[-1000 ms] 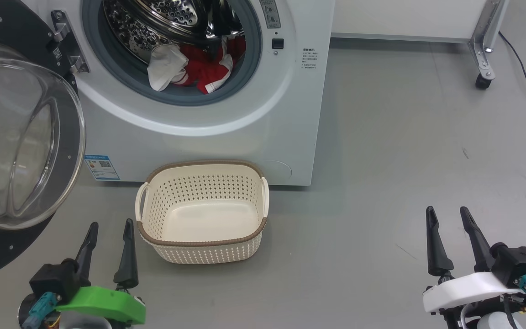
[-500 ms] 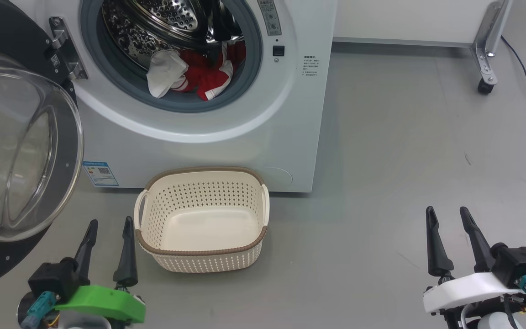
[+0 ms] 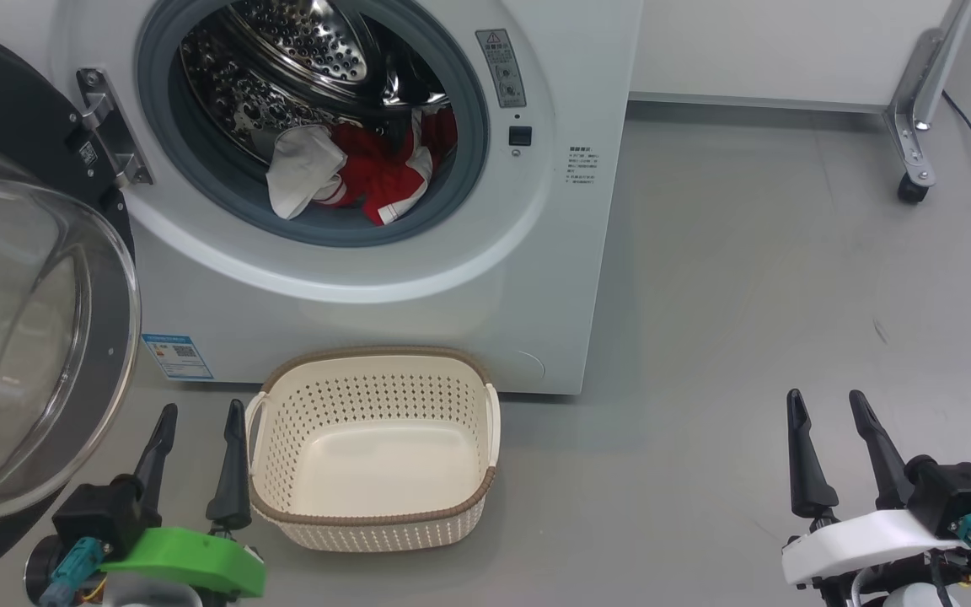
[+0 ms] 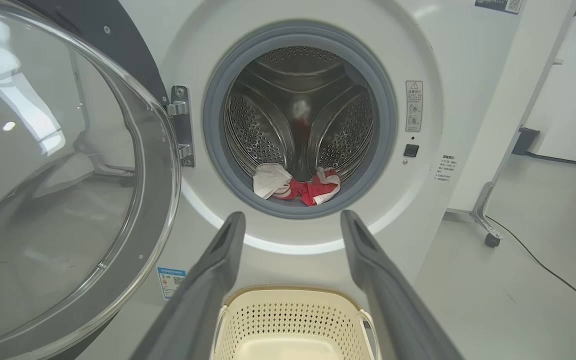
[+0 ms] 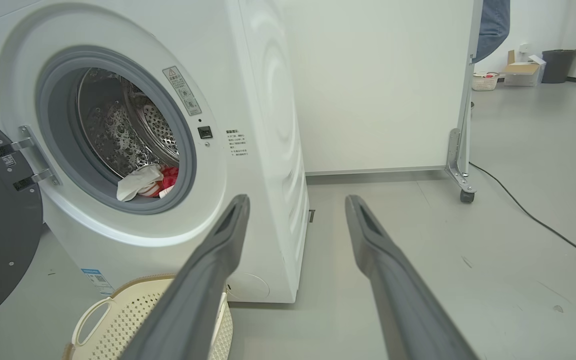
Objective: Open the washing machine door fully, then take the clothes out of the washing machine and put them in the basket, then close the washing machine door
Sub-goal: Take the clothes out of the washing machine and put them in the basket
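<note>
The whole robot has moved forward since a second ago; the scene sits lower in frame. At far left the washing machine door (image 3: 30, 337) hangs open. The left gripper (image 3: 203, 407), lower left, is spread empty just beside the basket (image 3: 367, 531), and the clothes (image 3: 376, 169) lie in the washing machine (image 3: 367, 295), upper centre, well beyond its fingers (image 3: 231, 472). The right gripper (image 3: 824, 394), lower right, gapes empty.

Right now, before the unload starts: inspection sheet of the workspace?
Surface: smooth grey floor, faint scuffs.
Job's things: big white front-loading washing machine; its round black-rimmed glass door stands open at left; soft red-and-white clothes lie in the perforated steel drum; cream perforated plastic basket empty, on the floor before the washer.
Clutter: nothing seen.
Grippers: left gripper open, empty, beside the basket; right gripper open, empty, over floor.
Cables: thin black cable on the floor at right.
Surroundings: white partition panel on a wheeled metal leg.
</note>
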You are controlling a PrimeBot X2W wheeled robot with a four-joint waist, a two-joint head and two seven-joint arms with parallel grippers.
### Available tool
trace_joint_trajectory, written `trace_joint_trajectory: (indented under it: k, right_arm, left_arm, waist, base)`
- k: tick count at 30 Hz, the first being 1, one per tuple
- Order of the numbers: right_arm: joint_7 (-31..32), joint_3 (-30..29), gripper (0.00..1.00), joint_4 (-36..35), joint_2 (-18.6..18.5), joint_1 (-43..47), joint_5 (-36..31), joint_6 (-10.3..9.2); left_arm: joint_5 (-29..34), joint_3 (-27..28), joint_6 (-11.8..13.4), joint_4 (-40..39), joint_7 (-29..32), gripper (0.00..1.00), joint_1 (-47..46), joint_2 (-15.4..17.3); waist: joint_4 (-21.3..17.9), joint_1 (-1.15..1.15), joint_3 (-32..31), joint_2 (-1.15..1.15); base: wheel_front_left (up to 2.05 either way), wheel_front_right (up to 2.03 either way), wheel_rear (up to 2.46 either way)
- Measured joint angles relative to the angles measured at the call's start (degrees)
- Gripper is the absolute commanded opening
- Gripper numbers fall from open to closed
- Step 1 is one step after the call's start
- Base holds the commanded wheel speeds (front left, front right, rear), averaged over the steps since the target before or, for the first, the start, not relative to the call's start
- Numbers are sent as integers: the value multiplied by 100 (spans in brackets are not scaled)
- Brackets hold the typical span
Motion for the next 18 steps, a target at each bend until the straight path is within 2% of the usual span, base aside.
trace_joint_trajectory:
  k: [10, 18]
  right_arm:
    - [0, 0, 100, 5, 9, 7, -1, 1]
    - [0, 1, 100, 35, 16, 7, -1, 5]
  left_arm:
    - [-165, -5, 0, -49, 0, 100, 25, -34]
    - [-242, 7, 0, -45, 0, 100, 27, -40]
  waist:
    - [22, 0, -13, 0]
    - [8, 0, -24, 0]
  base:
    - [115, -115, 0]
    - [70, -89, 19]
